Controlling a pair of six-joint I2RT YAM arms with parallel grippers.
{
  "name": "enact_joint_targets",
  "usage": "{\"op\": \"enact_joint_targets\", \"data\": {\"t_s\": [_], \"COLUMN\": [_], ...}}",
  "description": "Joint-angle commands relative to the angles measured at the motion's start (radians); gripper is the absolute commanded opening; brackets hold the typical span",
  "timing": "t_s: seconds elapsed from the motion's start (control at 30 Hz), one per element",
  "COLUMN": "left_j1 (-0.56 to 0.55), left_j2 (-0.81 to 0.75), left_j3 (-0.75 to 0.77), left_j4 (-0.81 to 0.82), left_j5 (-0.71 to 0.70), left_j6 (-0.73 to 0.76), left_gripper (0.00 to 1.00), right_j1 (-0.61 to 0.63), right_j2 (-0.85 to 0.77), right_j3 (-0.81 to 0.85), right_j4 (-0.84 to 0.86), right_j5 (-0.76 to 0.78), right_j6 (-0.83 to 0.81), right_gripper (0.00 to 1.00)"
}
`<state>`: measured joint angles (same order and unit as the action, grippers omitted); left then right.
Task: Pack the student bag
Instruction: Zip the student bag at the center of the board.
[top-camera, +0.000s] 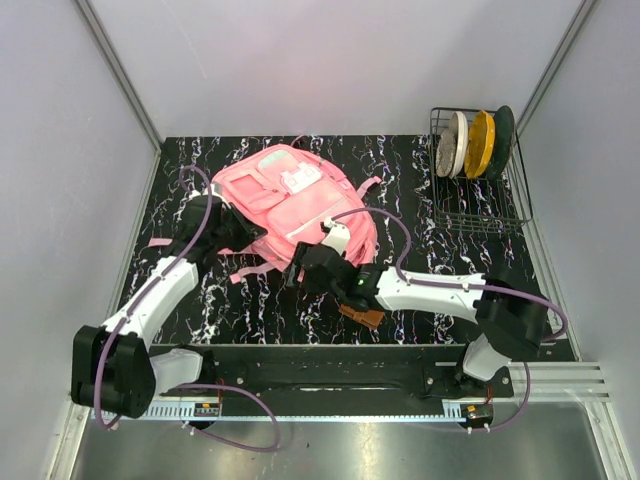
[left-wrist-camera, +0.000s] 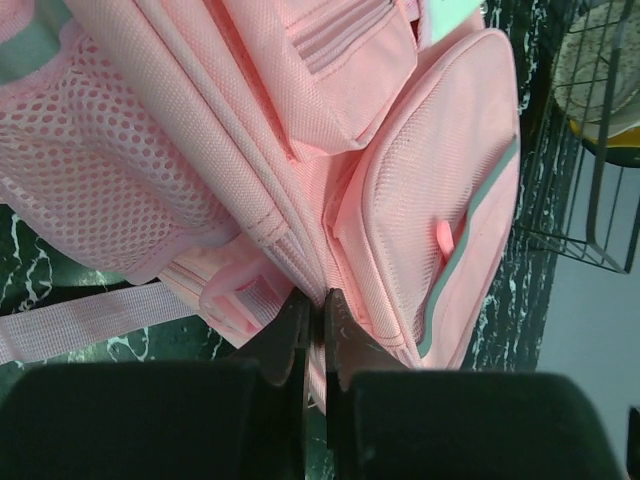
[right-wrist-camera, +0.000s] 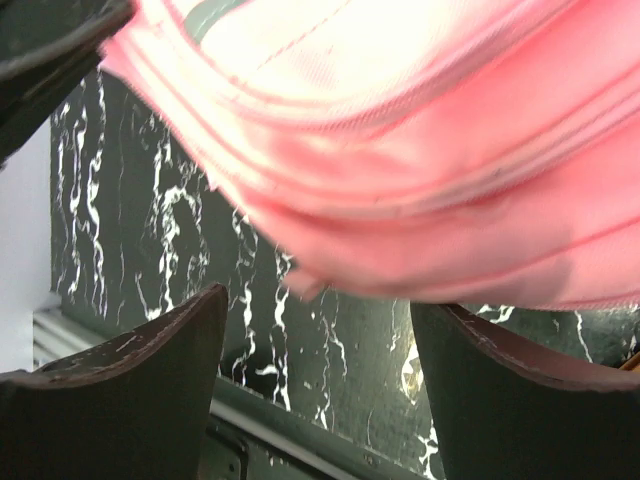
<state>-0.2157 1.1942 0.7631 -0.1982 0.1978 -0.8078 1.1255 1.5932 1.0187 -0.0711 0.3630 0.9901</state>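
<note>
**Two arms meet at a pink backpack on marbled worktop**

The student bag lies flat near the middle of the black, white-veined worktop, its white label facing up and toward the far edge. In the far right corner a wire rack holds three plates on edge, side by side: a white one, a yellow one and a dark green one.

The left pincer sits at the bag's left side. Its wrist camera shows the fingers pressed together at a seam beside the mint-trimmed pocket; whether any cloth is caught between them cannot be told. That camera also shows a mesh side pocket and a pink strap trailing over the worktop.

The right pincer is at the bag's near edge. Its own camera shows the fingers spread wide, with the bag's rounded edge just above the gap and nothing clamped.

The overhead view shows a small brown item on the worktop under the right arm.
</note>
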Motion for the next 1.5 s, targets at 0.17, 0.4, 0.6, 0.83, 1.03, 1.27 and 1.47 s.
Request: {"op": "enact_joint_targets", "data": {"t_s": [0.17, 0.4, 0.6, 0.83, 1.03, 1.27, 1.47], "left_j1": [-0.019, -0.123, -0.151, -0.177, -0.206, -0.231, -0.238], "left_j2": [-0.157, -0.144, -0.110, -0.051, -0.028, -0.028, -0.022], "left_j3": [0.004, -0.011, -0.021, 0.031, 0.071, 0.088, 0.090], "left_j4": [0.043, 0.091, 0.123, 0.129, 0.132, 0.120, 0.115], "left_j5": [0.118, 0.063, 0.022, 0.006, 0.006, -0.009, -0.015], "left_j6": [-0.056, -0.117, -0.175, -0.186, -0.195, -0.206, -0.208], "left_gripper": [0.00, 0.00, 0.00, 0.00, 0.00, 0.00, 0.00], "right_j1": [-0.189, -0.236, -0.231, -0.014, 0.031, 0.034, 0.036], "right_j2": [0.031, -0.018, -0.145, -0.341, -0.216, 0.006, 0.117], "right_j3": [0.104, 0.144, 0.039, -0.157, -0.072, 0.030, 0.098], "right_j4": [-0.053, -0.119, -0.190, -0.081, -0.098, -0.008, 0.043], "right_j5": [0.048, 0.010, -0.128, -0.026, 0.063, 0.189, 0.345], "right_j6": [-0.005, -0.185, -0.173, -0.107, -0.137, -0.136, -0.136], "right_gripper": [0.69, 0.55, 0.79, 0.76, 0.72, 0.64, 0.56]}}
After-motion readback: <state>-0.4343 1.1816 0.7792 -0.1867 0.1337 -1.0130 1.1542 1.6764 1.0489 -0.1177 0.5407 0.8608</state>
